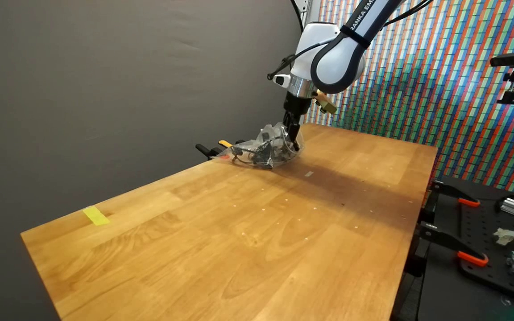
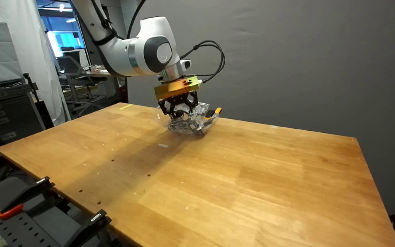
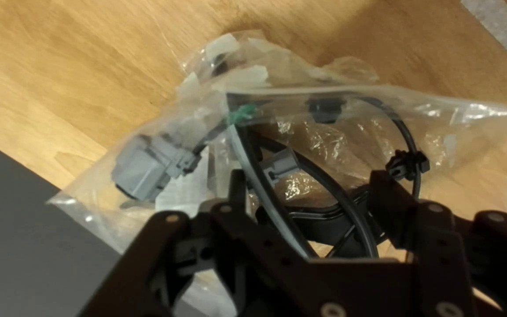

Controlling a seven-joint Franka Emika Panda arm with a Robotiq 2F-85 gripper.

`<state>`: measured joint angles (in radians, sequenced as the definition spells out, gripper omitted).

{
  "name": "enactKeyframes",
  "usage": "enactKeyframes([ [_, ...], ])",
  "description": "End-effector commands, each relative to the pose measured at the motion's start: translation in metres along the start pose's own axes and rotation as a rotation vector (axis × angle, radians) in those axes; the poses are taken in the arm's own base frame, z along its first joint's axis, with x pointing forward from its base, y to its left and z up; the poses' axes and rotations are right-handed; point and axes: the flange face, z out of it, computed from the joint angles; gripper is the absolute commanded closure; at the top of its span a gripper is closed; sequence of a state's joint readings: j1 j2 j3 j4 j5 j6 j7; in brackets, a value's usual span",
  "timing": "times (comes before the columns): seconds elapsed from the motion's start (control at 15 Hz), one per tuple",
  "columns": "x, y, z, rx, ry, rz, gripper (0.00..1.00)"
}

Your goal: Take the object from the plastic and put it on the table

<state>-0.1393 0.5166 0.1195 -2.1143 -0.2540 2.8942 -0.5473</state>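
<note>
Pincer [image 3: 310, 189]: spread, gripping nothing.
Cable [image 3: 337, 189]: between the pincer's fingertips [image 3: 385, 193] in the wrist view, inside the bag [image 3: 328, 145].
Bag: loose film around the pincer; caught with the cable, it could lift too. Whether the fingertips are under the film, I cannot tell.
Clip [image 3: 408, 165]: beside 1 fingertip; may snag.
Big plug [image 3: 141, 169]: past the other fingertip, near the edge of the counter [image 3: 38, 79]; bulky, it could jam, and a hard tug might drag everything off.
</note>
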Motion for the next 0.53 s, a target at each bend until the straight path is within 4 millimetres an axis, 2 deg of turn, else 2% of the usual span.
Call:
enactKeyframes([
  [0.0, 0.0007, 0.0049, -0.0052, -0.027, 0.034, -0.032, 0.58],
  [0.27, -0.0010, 0.0063, -0.0071, -0.046, 0.030, -0.051, 0.89],
  [0.47, -0.0051, 0.0087, -0.0053, -0.050, 0.010, -0.057, 0.97],
])
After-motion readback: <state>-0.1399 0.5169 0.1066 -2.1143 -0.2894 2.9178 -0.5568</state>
